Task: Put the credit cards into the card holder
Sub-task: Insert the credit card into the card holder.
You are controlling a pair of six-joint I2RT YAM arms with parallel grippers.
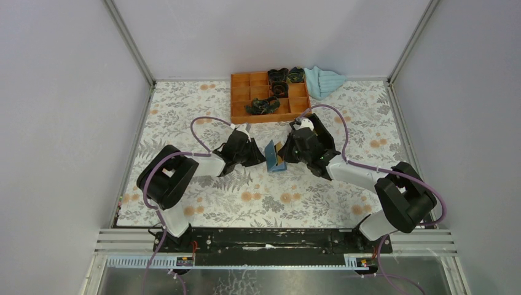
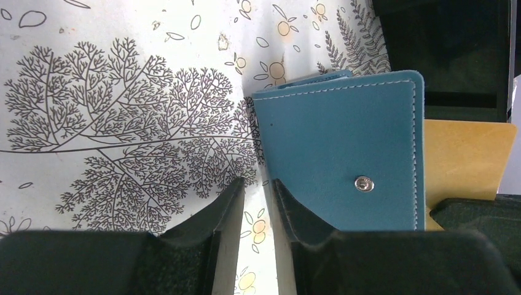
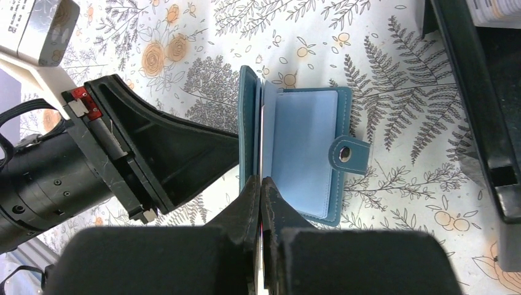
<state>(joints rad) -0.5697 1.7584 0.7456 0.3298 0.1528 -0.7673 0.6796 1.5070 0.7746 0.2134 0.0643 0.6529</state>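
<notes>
Shows the holder [image 3: 307,147] at the middle of the table [image 1: 203,117], open at roughly a right angle. Has one half lying flat, pale blue inside up, with a snap tab [image 3: 347,153] sticking out past its free edge. Has the other cover raised upright on the left arm's side, teal outer face with white stitching and a metal snap [image 2: 364,183]. Places a tan-orange card [image 2: 467,153] just behind that raised cover as seen from the left wrist, its thin edge running in among the holder's leaves. Finds the right gripper [image 3: 262,184] pinched fully together on that card, fingertips right at the holder's rim. Finds the left gripper [image 2: 258,184] on the outer side of the raised cover, jaws a narrow slot apart, bare table showing through and nothing held. Looks, from the right wrist, as if one left finger touches the cover's outer face. Meets, beyond both grippers, an orange tray [image 1: 241,80] against the middle of the far edge, dark items in several compartments. Ends with a pale blue cloth [image 1: 324,81] just beside the tray's far right corner, also at the far edge.
</notes>
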